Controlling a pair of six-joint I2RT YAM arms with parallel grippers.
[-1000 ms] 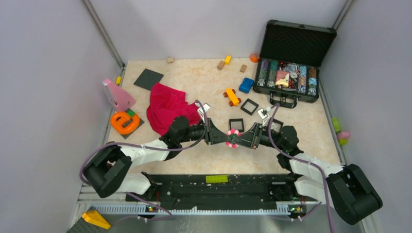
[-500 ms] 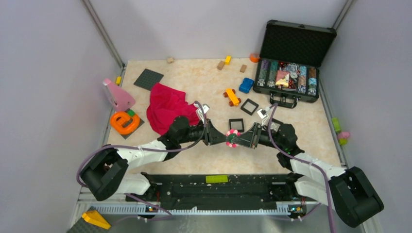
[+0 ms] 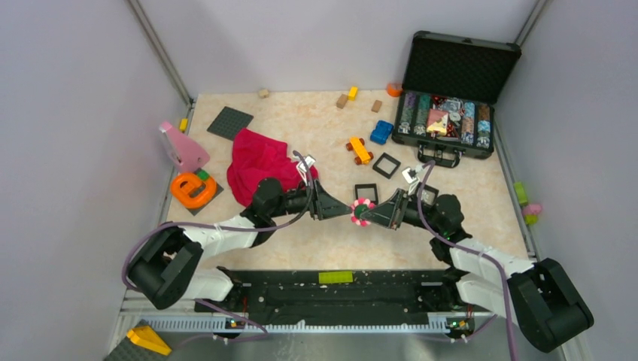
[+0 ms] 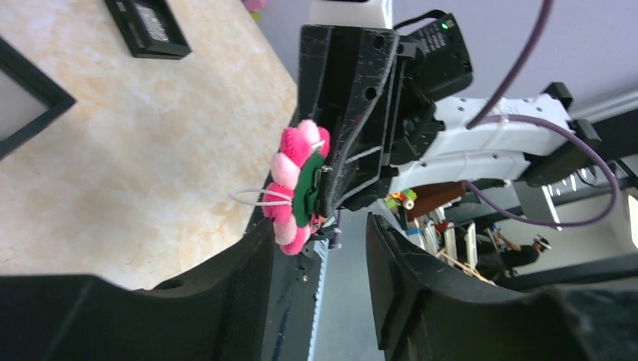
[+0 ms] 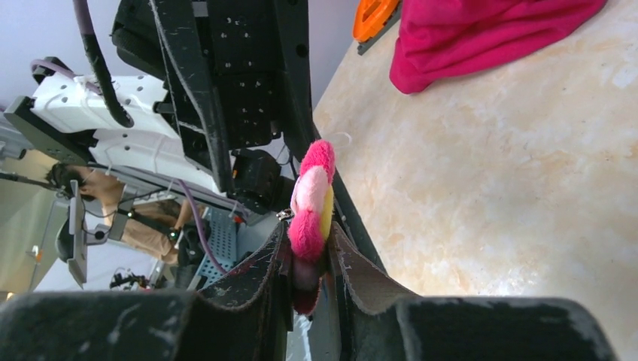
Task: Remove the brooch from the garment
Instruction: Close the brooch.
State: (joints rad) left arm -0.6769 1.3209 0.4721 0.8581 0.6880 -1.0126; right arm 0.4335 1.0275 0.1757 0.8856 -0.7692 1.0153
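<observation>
The brooch [image 3: 361,212] is a small pink-and-white fuzzy flower disc with a green back. It hangs above the table between the two arms, well apart from the crimson garment [image 3: 259,167] lying to the left. My right gripper [image 3: 371,215] is shut on the brooch [image 5: 310,207], pinching its lower edge. My left gripper [image 3: 340,210] is open and empty, its fingertips just left of the brooch [image 4: 298,186]; in the left wrist view its jaws stand wide apart below the brooch.
An orange ring toy [image 3: 192,188] and a pink wedge [image 3: 180,147] lie left of the garment. Two black square frames [image 3: 366,192], an orange toy car [image 3: 359,150] and a blue car [image 3: 381,131] lie behind the grippers. An open chip case [image 3: 451,98] stands at the back right.
My left gripper has opened but hardly moved, its fingertips still close to the brooch. The brooch stays held in my right gripper, which has barely moved.
</observation>
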